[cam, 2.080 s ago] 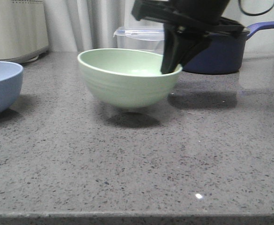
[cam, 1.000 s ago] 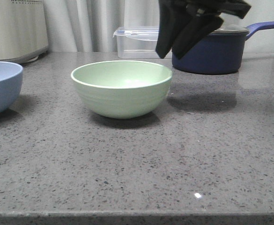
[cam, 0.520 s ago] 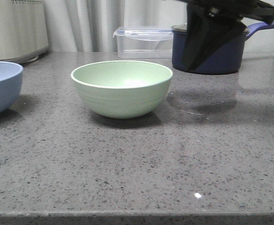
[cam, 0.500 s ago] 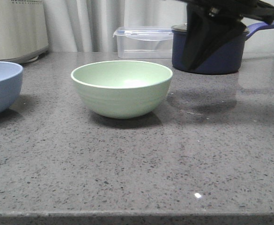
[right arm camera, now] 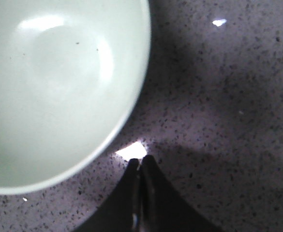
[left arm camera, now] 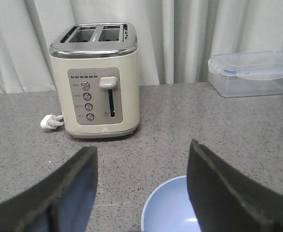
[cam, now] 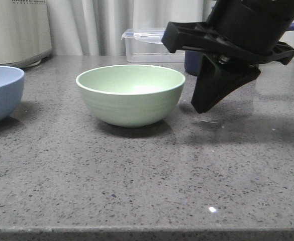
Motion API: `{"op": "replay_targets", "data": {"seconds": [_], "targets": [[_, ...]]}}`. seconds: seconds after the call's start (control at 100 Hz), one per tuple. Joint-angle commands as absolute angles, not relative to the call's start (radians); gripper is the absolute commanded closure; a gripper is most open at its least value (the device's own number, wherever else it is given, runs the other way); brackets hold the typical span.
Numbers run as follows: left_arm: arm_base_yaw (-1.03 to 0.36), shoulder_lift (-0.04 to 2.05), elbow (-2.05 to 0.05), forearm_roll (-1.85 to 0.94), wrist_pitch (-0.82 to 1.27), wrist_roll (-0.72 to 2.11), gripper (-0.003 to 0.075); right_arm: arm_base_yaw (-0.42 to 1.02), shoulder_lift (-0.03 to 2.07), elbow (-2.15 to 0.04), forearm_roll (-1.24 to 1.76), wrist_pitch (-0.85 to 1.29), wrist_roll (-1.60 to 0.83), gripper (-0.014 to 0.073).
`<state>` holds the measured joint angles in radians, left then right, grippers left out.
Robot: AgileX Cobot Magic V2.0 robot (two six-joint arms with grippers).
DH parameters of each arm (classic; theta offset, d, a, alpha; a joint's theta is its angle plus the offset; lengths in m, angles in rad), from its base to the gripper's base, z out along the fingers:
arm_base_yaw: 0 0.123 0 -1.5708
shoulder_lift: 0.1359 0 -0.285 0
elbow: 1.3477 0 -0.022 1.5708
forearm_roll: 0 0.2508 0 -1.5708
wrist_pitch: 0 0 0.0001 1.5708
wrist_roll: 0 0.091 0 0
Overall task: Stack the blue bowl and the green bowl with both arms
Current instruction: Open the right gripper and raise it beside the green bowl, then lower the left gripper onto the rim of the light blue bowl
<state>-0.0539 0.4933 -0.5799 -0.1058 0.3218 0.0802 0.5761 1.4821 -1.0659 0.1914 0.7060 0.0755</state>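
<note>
The green bowl [cam: 130, 94] stands upright and empty on the grey counter, in the middle of the front view; it also shows in the right wrist view [right arm camera: 54, 87]. My right gripper [cam: 201, 108] hangs just right of the bowl, a little above the counter, shut on nothing; its fingertips [right arm camera: 140, 162] are apart from the bowl's rim. The blue bowl [cam: 1, 93] stands at the far left edge. In the left wrist view it [left arm camera: 172, 208] lies below my open left gripper [left arm camera: 142, 166], nearer the right finger [left arm camera: 218, 183]. The left gripper is out of the front view.
A cream toaster [left arm camera: 97, 79] stands behind the blue bowl, also at the back left in the front view [cam: 16, 30]. A clear plastic box [cam: 149, 45] and a navy saucepan [cam: 191, 63], mostly hidden by the right arm, stand at the back.
My right gripper let go of the green bowl, which settled flat on the counter. The gripper rose, swung right, then came down and toward the camera beside the bowl, fingers shut.
</note>
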Motion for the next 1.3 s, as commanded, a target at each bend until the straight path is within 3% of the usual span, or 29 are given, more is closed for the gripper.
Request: {"op": "replay_targets", "data": {"seconds": [0.0, 0.97, 1.29], "targets": [[-0.053, 0.505, -0.617, -0.108, 0.244, 0.075, 0.0311, 0.579, 1.451, -1.086, 0.204, 0.634, 0.068, 0.0664], [-0.053, 0.516, -0.619, -0.108, 0.258, 0.075, 0.0312, 0.581, 1.477, -1.086, 0.231, 0.588, 0.068, 0.0664], [-0.053, 0.779, -0.791, -0.110, 0.552, 0.042, 0.0335, 0.581, 1.477, -1.086, 0.231, 0.590, 0.068, 0.0664]]}}
